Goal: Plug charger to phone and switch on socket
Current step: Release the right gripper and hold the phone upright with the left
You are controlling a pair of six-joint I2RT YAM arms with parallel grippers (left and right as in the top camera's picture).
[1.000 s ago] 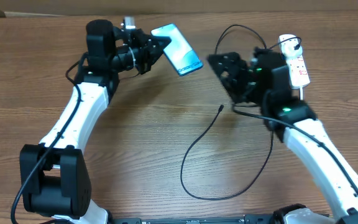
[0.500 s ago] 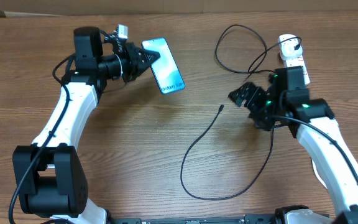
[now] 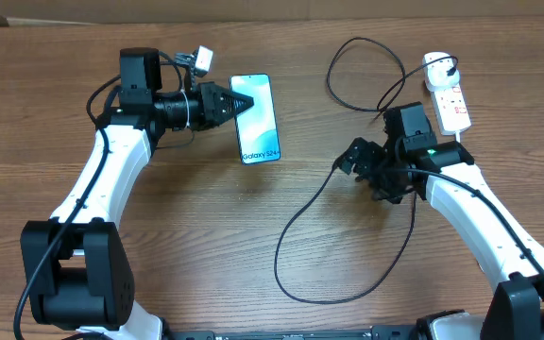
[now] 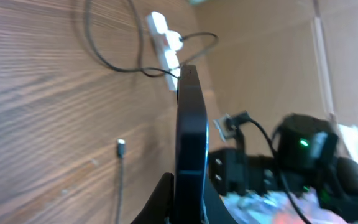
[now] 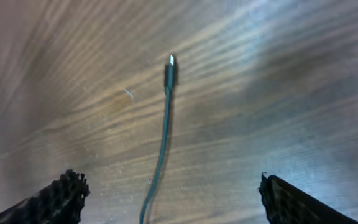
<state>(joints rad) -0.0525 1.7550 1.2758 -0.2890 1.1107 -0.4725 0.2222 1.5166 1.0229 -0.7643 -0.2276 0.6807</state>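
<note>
The left gripper pinches the phone by one edge, and the right gripper hangs spread wide over the charger tip.

Brown wood-grain table, tan board along its far edge, soft glare on the wood

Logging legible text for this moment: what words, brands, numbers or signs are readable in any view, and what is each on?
"Galaxy S24": on the lower end of the phone screen, overhead view; a small mark after it is unclear.
Red marks on the socket: too small to read.
Left and right wrist views: no readable text.
</note>
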